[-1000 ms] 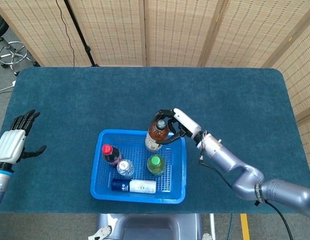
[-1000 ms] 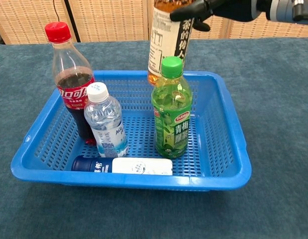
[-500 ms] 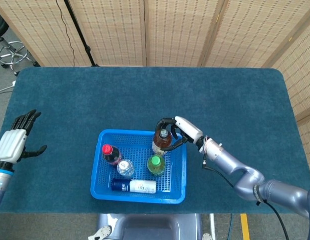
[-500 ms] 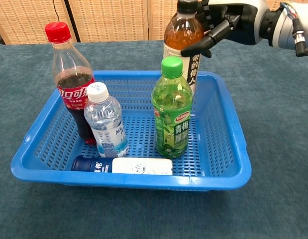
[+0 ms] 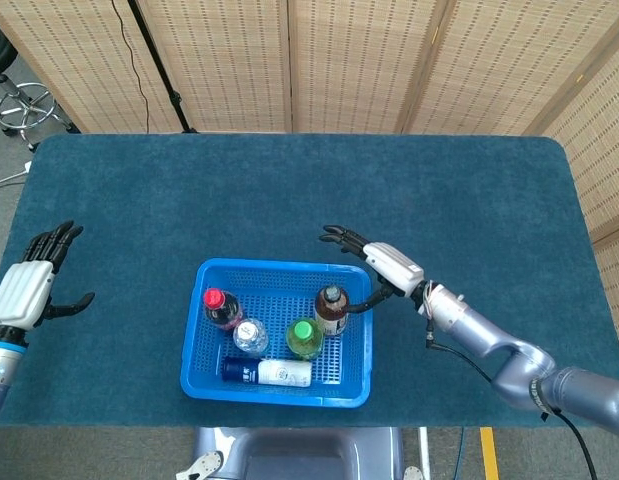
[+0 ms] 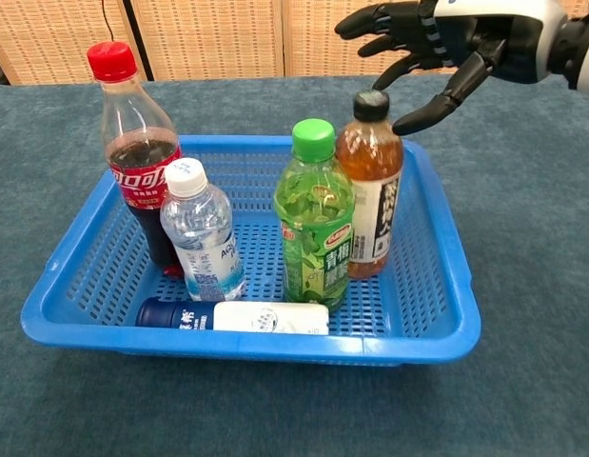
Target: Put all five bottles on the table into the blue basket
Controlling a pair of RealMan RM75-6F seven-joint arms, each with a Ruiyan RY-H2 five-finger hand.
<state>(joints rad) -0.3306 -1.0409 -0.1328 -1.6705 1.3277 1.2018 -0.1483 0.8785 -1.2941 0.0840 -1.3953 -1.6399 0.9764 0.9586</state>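
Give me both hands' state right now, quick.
Left hand: open, holding nothing, out at the table's left edge.
Right hand: open, fingers spread just above the tea bottle, holding nothing.

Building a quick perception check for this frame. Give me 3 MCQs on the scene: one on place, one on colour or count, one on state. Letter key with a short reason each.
1. Where does the brown tea bottle stand?
A. On the table outside the basket
B. Inside the blue basket, beside the green bottle
C. In the right hand

2. How many bottles are in the basket?
A. Three
B. Four
C. Five

3. What is the right hand doing?
A. Open, fingers spread, holding nothing
B. Gripping the tea bottle
C. Pressing on the basket rim

Key: 1 B, it stands upright within the basket walls next to the green bottle. 2 C, the cola bottle, water bottle, green and tea bottles stand, and the dark blue and white bottle lies on its side. 3 A, the fingers are apart above the tea bottle, clear of it.
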